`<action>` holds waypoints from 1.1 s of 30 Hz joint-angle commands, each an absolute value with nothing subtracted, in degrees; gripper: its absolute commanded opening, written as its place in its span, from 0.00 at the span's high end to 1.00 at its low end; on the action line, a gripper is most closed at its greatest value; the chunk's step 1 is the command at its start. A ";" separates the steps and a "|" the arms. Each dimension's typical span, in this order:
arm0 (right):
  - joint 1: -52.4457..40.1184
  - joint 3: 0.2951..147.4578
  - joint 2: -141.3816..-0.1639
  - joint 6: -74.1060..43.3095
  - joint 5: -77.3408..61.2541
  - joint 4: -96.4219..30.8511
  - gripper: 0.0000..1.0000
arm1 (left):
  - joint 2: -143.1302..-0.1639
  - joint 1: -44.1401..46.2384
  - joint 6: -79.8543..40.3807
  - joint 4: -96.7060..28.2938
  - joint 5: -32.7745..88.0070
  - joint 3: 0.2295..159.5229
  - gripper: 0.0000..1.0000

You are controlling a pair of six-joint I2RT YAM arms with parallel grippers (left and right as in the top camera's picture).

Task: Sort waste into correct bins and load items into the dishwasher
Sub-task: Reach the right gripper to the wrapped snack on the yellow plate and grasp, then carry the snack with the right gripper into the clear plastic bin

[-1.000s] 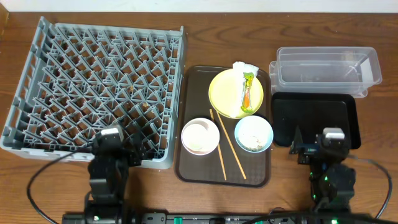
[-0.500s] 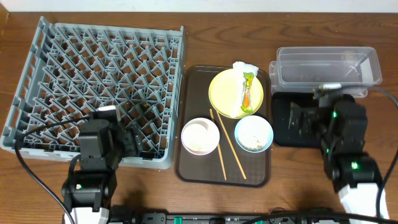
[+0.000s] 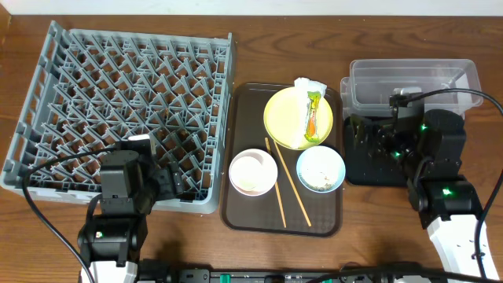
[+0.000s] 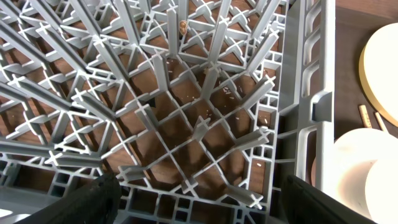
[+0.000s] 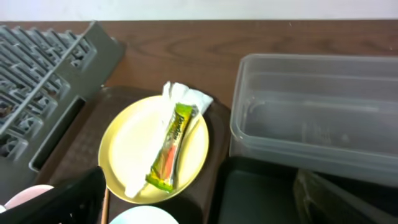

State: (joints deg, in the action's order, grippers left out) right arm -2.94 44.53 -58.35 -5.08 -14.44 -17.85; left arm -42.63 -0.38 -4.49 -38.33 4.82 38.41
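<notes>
Hovering over a corner of the grey plastic dish rack (image 4: 305, 62), the left gripper (image 4: 199, 208) stands released, empty. The right gripper (image 5: 199, 205), likewise released, hangs above the shallow black tray (image 5: 255, 186), facing the green-and-orange wrapper (image 5: 169, 149) on the round yellow plate (image 5: 130, 149).

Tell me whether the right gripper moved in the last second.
Yes. The right gripper has moved up the overhead view, from below the black tray to over it, nearer the clear tub.

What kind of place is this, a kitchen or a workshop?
Probably a robotics lab staged as a dish-clearing station, not a kitchen: a grey dish rack and a loaded meal tray sit on a wooden table, with a cabled left arm and right arm at its near edge.
</notes>
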 commanded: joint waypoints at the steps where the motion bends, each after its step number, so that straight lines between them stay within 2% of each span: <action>1: -6.81 45.87 -60.64 -8.21 -14.17 -16.84 0.11 | -42.57 -0.58 -4.97 -38.13 5.56 40.03 0.15; 8: -17.02 55.27 -72.88 -8.60 -6.74 -20.14 0.10 | -42.57 -0.58 -4.97 -38.15 5.56 40.03 0.15; 11: -19.75 60.71 -79.35 -9.23 -2.74 -22.76 0.13 | -42.57 -0.58 -4.97 -38.13 5.56 40.03 0.15; 13: -20.99 63.31 -83.81 -9.82 -1.23 -23.49 0.18 | -42.61 -0.58 -4.97 -38.13 5.56 40.03 0.15; 15: -21.65 64.47 -87.57 -12.16 0.08 -23.57 0.23 | -42.61 -0.58 -4.97 -38.13 5.56 40.03 0.14; 21: -21.74 64.58 -97.03 -21.43 2.13 -22.20 0.30 | -42.61 -0.58 -4.97 -38.13 5.56 40.01 0.15; 31: -22.17 64.58 -107.46 -27.44 2.33 -19.03 0.34 | -42.61 -0.58 -4.97 -38.13 5.56 39.99 0.15; 33: -22.28 64.58 -108.55 -27.73 2.33 -18.68 0.42 | -42.61 -0.58 -4.97 -38.13 5.56 39.99 0.15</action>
State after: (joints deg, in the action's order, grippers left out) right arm -21.63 63.99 -106.98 -24.86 1.39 -19.05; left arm -42.65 -0.38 -4.51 -38.30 5.26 38.41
